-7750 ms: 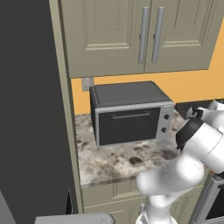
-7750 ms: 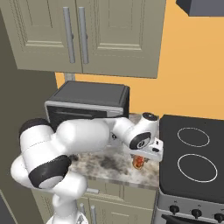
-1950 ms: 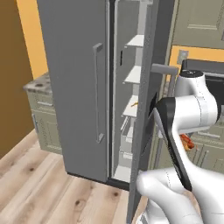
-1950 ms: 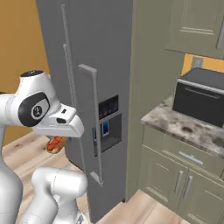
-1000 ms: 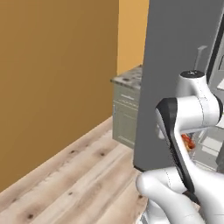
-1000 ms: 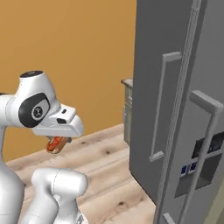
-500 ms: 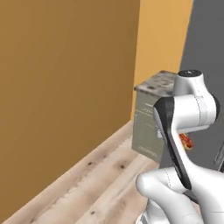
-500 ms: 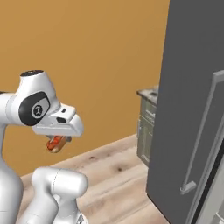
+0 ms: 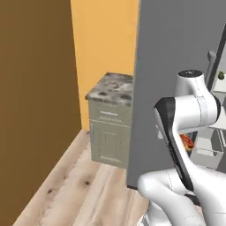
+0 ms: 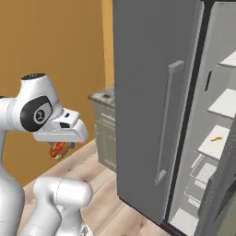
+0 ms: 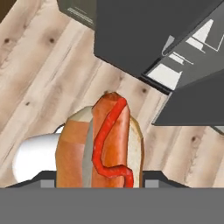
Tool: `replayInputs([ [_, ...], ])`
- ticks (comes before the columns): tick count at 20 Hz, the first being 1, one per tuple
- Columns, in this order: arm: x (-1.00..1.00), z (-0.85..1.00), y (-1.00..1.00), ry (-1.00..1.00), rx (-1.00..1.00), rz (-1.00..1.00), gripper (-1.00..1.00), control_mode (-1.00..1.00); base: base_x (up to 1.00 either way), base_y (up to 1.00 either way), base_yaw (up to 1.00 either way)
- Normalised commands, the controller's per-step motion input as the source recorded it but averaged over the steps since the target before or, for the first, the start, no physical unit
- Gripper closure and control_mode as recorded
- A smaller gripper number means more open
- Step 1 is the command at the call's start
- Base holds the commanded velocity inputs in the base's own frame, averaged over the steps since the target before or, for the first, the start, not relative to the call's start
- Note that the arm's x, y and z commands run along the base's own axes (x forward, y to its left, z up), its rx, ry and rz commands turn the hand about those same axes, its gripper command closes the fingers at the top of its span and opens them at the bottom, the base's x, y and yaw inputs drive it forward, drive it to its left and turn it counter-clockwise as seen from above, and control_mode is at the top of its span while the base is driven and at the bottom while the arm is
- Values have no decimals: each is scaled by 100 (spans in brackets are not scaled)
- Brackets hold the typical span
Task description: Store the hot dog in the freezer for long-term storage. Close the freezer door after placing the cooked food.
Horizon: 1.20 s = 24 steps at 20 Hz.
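The gripper point(image 10: 59, 146) is holding the hot dog point(image 11: 101, 144), squeezing it from both sides. In the hand view the hot dog is sitting low in the middle of the frame, pointing up. In the right base view it is peeking out under the white hand at the left, hanging in the air over the wooden floor point(image 11: 39, 65).

The hot dog is looking soft and round. Its bun is tan and smooth, the sausage is orange-red, and a red squiggle of sauce is running along the top.

The freezer point(image 10: 216, 138) is standing open at the right of the right base view, well apart from the hand. Flat white shelves point(image 10: 227, 103) and bins are showing inside, and a tiny orange thing point(image 10: 215, 138) is lying on one shelf. The big grey door point(image 10: 152, 92) beside it is looking hard and flat, with a long bar handle point(image 10: 168, 120).

Here is what could be going wrong. The bun is squishy, so it may be slipping out and dropping on the floor if the arm is swinging fast. The grey door is standing between the hand and the shelves, so the hot dog may be bumping its edge on the way in. The freezer door point(image 10: 221, 184), low at the right edge, could be getting knocked too.
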Motion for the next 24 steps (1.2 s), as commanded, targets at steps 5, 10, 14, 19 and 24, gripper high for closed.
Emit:
replayInputs([
  [5, 0, 0, 0, 0, 0, 0, 100, 100, 53, 0, -73],
  [10, 0, 0, 0, 0, 0, 0, 100, 100, 27, -3, -65],
  [14, 0, 0, 0, 0, 0, 0, 100, 100, 25, 0, -47],
  [19, 0, 0, 0, 0, 0, 0, 100, 100, 40, -2, -42],
  [24, 0, 0, 0, 0, 0, 0, 100, 100, 56, -11, -26],
])
